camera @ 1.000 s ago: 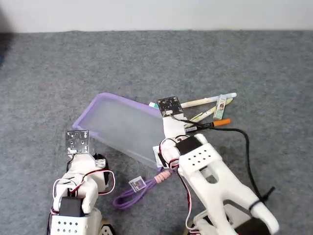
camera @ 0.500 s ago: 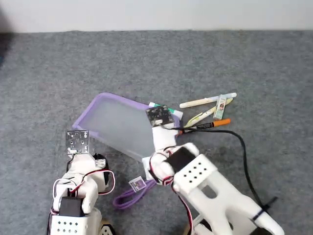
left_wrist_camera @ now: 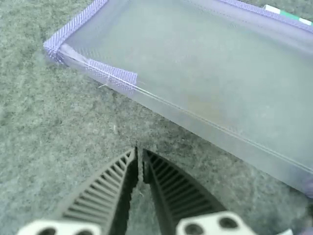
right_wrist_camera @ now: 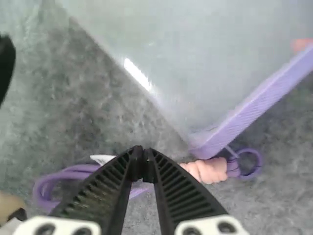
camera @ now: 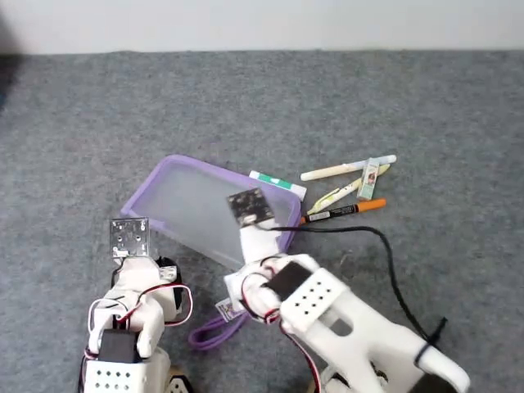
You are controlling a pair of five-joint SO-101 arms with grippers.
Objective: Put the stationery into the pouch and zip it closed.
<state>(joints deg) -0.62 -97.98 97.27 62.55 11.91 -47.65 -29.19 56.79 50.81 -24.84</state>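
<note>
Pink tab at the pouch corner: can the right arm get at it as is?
Probably yes. The pink tab lies on open carpet just beside the right gripper, nothing between them. Its jaws are shut, so it must open first.

The right gripper (right_wrist_camera: 143, 156) hangs over grey carpet (right_wrist_camera: 73, 98) with its black ribbed fingers (right_wrist_camera: 115, 183) pressed together and nothing between them, just beside the corner of the translucent pouch (right_wrist_camera: 195, 58). The pouch's purple edging (right_wrist_camera: 254, 105) ends in that corner. Beyond the fingertips lies a pink tab (right_wrist_camera: 208, 170) joined to a small purple ring (right_wrist_camera: 246, 164), while a purple cord (right_wrist_camera: 51, 183) loops away on the gripper's other side, with a white tag (right_wrist_camera: 102, 159) lying beside it.
</note>
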